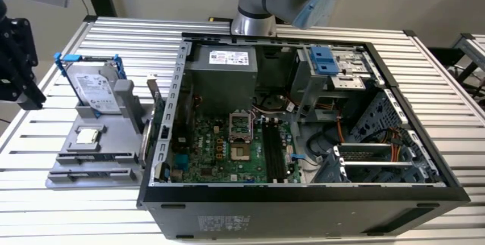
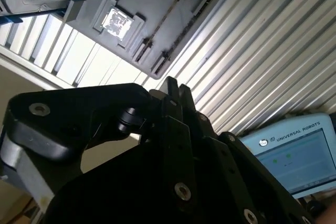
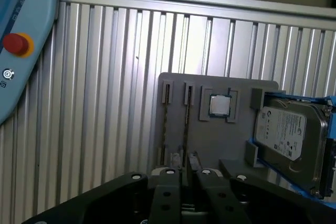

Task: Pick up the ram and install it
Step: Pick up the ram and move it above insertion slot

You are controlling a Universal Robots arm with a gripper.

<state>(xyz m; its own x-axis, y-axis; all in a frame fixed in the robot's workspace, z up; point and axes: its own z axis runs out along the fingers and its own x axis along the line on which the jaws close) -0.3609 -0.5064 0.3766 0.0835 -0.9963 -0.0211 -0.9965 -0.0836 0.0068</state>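
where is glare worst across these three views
Second wrist view: the ribbed silver metal table and the small square silver chip bleach to white. First wrist view: a bright band down the table's middle slats. Exterior view: even light, though the open black computer case is shadowed inside.

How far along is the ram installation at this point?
Done: nothing visible. The ram stands in the gray tray, and the motherboard slots look empty. In hand: the hand is aimed at the tray, nearest the ram. Left: pick-up and installation.
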